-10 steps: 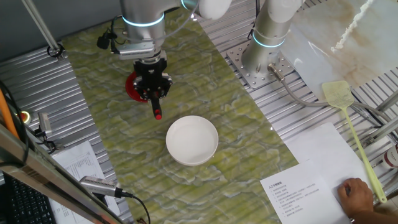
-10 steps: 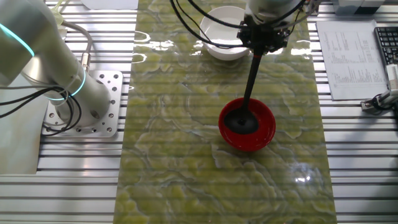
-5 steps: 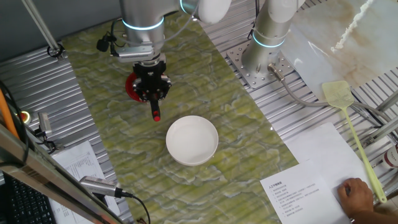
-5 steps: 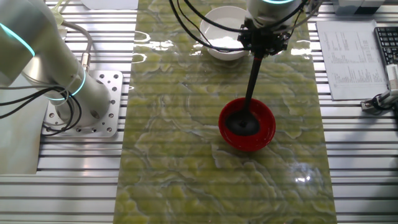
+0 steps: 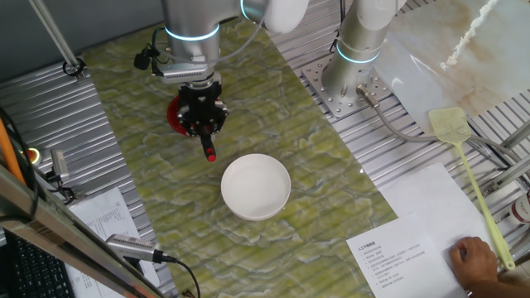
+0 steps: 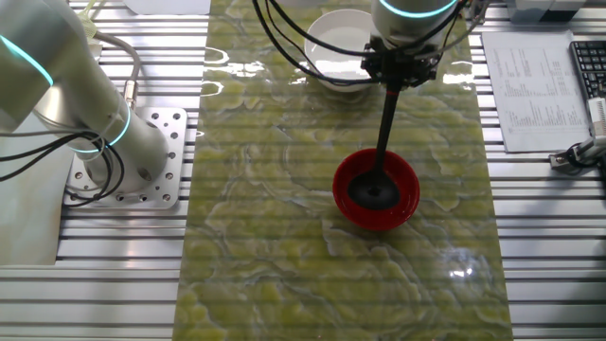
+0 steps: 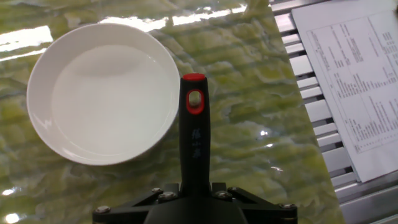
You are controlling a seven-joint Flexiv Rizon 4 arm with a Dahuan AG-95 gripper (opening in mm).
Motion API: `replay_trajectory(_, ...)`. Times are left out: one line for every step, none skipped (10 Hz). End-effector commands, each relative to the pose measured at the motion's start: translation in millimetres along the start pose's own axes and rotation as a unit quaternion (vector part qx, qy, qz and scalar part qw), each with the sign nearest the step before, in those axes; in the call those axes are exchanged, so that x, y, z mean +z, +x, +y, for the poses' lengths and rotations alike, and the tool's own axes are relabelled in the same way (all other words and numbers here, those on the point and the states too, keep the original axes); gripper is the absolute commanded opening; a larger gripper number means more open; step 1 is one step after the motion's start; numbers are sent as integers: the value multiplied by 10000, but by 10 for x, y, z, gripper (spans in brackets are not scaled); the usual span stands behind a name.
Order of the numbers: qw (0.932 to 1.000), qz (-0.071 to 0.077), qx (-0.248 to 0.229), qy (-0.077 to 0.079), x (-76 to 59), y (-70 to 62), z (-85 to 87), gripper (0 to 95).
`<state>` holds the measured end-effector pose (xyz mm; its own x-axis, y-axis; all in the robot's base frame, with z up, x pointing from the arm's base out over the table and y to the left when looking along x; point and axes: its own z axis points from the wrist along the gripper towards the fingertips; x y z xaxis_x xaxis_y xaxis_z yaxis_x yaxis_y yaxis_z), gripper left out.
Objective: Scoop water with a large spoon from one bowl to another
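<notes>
The gripper (image 6: 398, 68) is clamped on the upper part of the handle of the large spoon (image 6: 382, 142), a black ladle whose red-tipped end (image 7: 194, 93) sticks out past the fingers in the hand view. The jaws are closed against the handle, though the fingers themselves are mostly hidden by the gripper body in both fixed views. The handle slopes down from the gripper to the ladle's round head, which sits inside the red bowl (image 6: 409, 194) on the green marbled mat (image 6: 265, 189). The head lies low in the bowl, dark against the red wall; the water in the red bowl cannot be made out around it.

The white bowl (image 5: 256, 186) stands on the same mat, apart from the red bowl, on the side toward which the handle's tip points. In the hand view it lies just beside the red tip, and a faint sheen on its inside suggests clear water (image 7: 106, 99), though its level cannot be told.

Off the mat, a yellow-green fly swatter (image 5: 464, 157) lies on the slatted table (image 5: 397, 157), with printed sheets (image 5: 414, 240) nearby and a person's hand (image 5: 476, 261) on one of them.
</notes>
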<state>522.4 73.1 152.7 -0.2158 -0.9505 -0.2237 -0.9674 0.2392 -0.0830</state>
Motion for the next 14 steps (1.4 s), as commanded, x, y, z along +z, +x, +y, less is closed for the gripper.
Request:
replay_trajectory(10000, -15, -9, 5, 22, 10, 4, 0)
replay_trajectory(10000, -10, -11, 4, 25, 12, 4, 0)
replay_trajectory(10000, -3, -38, 1, 43, 19, 5, 0)
replay_trajectory(10000, -10, -47, -1, 59, 24, 5, 0)
replay_trajectory(10000, -22, -59, -6, 71, 30, 5, 0)
replay_trajectory(10000, -32, -70, -7, 88, 37, 6, 0)
replay_trajectory(10000, -38, -77, -9, 98, 41, 6, 0)
replay_trajectory(9999, -40, -110, -9, 113, 49, 7, 0)
replay_trajectory(9999, -50, -134, -19, 125, 55, 7, 0)
replay_trajectory(9999, -66, -151, -33, 137, 63, 7, 0)
replay_trajectory(9998, -82, -154, -38, 141, 65, 7, 0)
replay_trajectory(9998, -93, -173, -41, 146, 68, 6, 0)
replay_trajectory(9997, -134, -191, -60, 152, 74, 6, 0)
replay_trajectory(9997, -146, -192, -66, 154, 75, 6, 0)
